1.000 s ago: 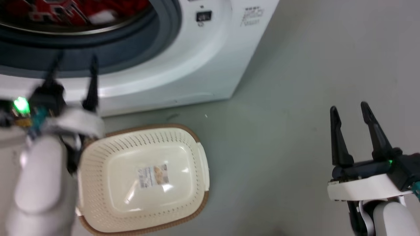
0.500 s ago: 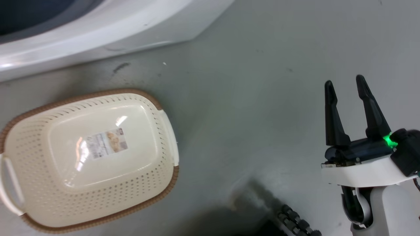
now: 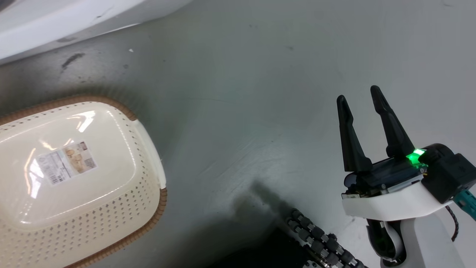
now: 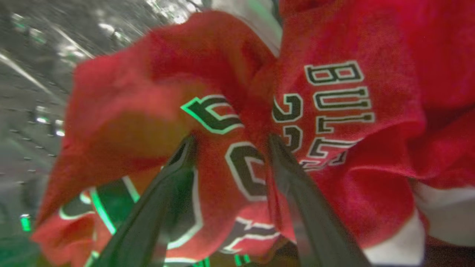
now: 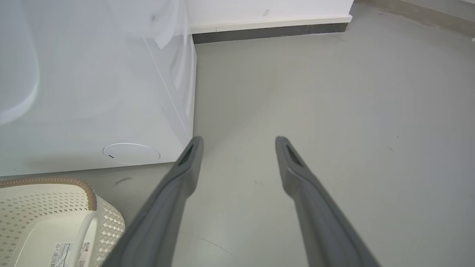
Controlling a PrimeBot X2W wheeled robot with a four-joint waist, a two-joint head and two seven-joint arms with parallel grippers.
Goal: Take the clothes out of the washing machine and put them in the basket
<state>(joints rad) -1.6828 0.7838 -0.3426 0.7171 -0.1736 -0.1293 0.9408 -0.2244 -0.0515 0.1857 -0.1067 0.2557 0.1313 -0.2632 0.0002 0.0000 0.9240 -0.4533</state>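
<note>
Clothes [image 4: 237, 111] – red jerseys with black-and-white lettering – lie bunched in the drum [image 4: 29, 74], right at the tips of my left end effector [image 4: 233, 138]. Its fingers are spread, and a fold of red cloth lies between them. I judge it not yet pinched, though the blur keeps me from telling how deep the fold sits.

My right end effector [image 3: 358, 93] hangs over the bare floor [image 3: 260, 93], fingers apart and holding nothing, well clear of both the washer [image 5: 92, 92] and the basket [image 3: 161, 201]. The basket stands on the floor just in front of the washer, and the label on its base is in plain sight, so nothing has gone into it.

So I take the step in hand to be the first grab. Next I must press the left fingers together on a thick fold, not a thin edge – soft cloth slips out easily. Then I draw the bundle out past the door opening and carry it over the basket before letting go. A trailing hem could snag on the way, so I would lift high enough.
</note>
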